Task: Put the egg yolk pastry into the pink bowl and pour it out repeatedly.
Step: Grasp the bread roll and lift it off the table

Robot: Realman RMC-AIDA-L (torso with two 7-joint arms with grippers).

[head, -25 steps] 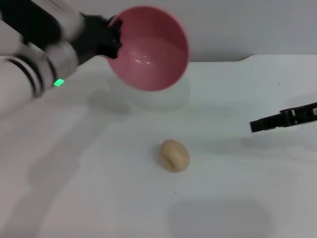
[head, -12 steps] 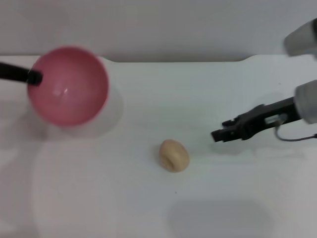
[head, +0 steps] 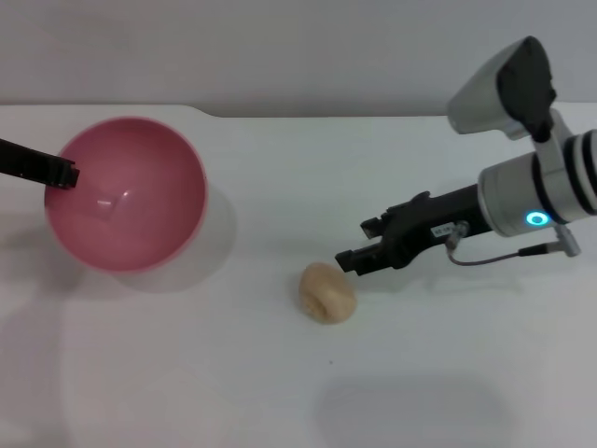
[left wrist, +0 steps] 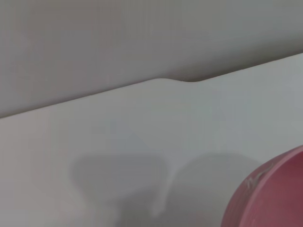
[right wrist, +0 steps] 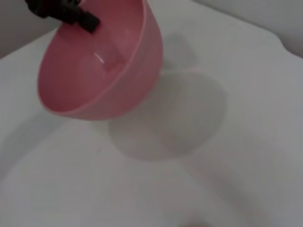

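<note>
**While the bowl waits aloft, the right arm reaches for the pastry**

As the egg yolk pastry (head: 327, 292) lies bare on the white table (head: 280, 392), outside the bowl, the job at hand looks to be the pick-up. The right gripper (head: 357, 245) sits low, just beside the pastry on its far right side, fingertips pointing at it but not around it; the two fingers appear slightly parted, with nothing between them. The left gripper (head: 65, 175) is clamped on the left rim of the pink bowl (head: 126, 193), which the right wrist view shows lifted off the table and tilted, its shadow lying apart beneath it. Holding the empty bowl up, mouth open toward the middle, probably keeps it ready to receive the pastry. The two are well apart, so a carry across is likely needed
</note>
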